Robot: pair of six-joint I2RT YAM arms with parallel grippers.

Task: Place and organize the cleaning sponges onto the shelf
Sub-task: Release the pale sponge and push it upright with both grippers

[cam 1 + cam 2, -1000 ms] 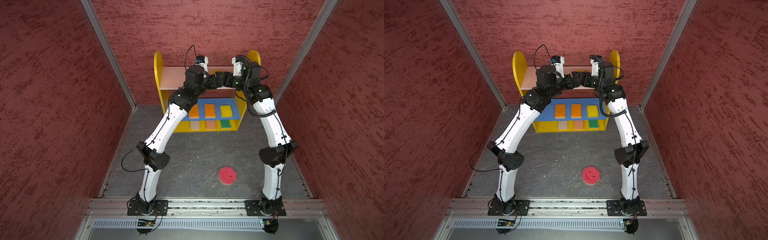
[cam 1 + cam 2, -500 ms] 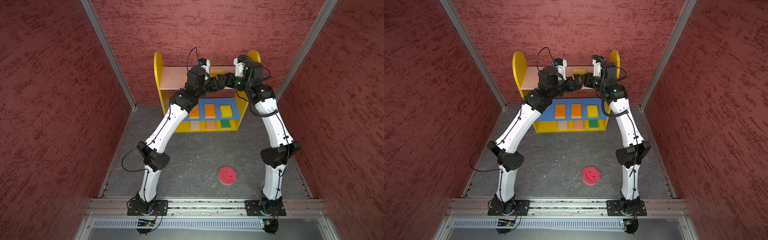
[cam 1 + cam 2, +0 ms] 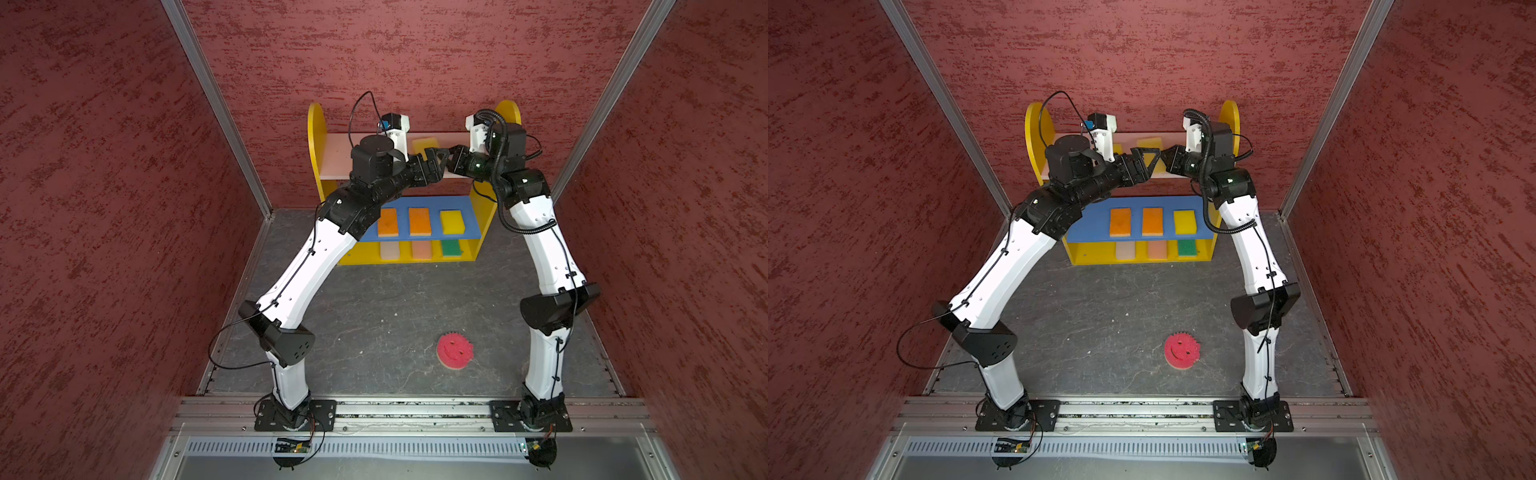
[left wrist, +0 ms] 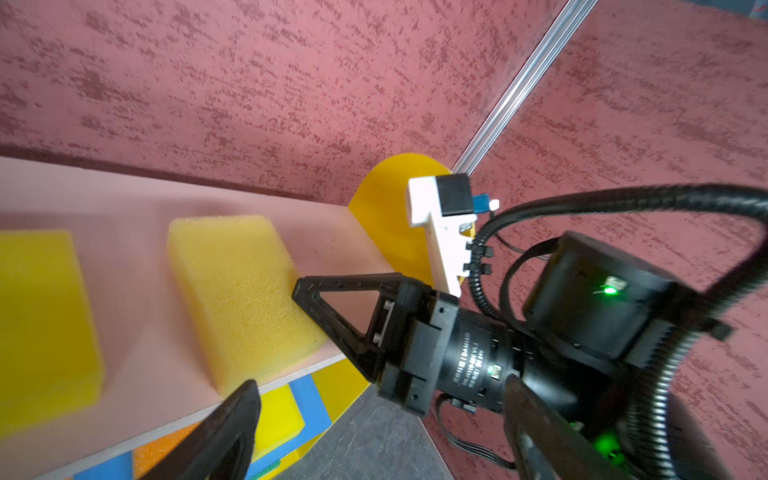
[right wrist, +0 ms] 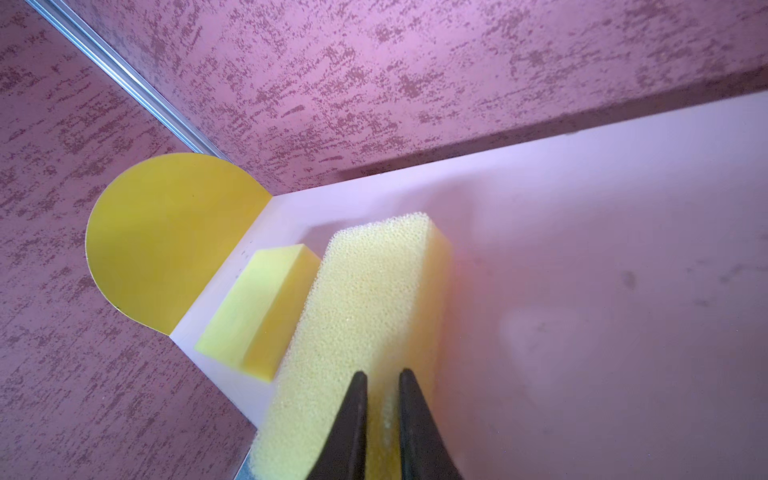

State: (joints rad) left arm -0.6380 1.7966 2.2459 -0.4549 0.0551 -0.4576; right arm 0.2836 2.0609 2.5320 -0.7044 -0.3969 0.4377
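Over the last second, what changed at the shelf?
Right pincer closed onto the coarse yellow sponge on the top board of the shelf. Left arm pulled back a little, left pincer open. Lower-board sponges and the round pink sponge did not move.

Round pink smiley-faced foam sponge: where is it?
The pink sponge lies on the grey floor, right of centre in both top views, in front of the shelf.

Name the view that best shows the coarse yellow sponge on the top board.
Left wrist: the coarse yellow sponge shows almost whole, close up. Right wrist shows it lengthwise, partly covered by the right gripper; both top views show only a small patch.
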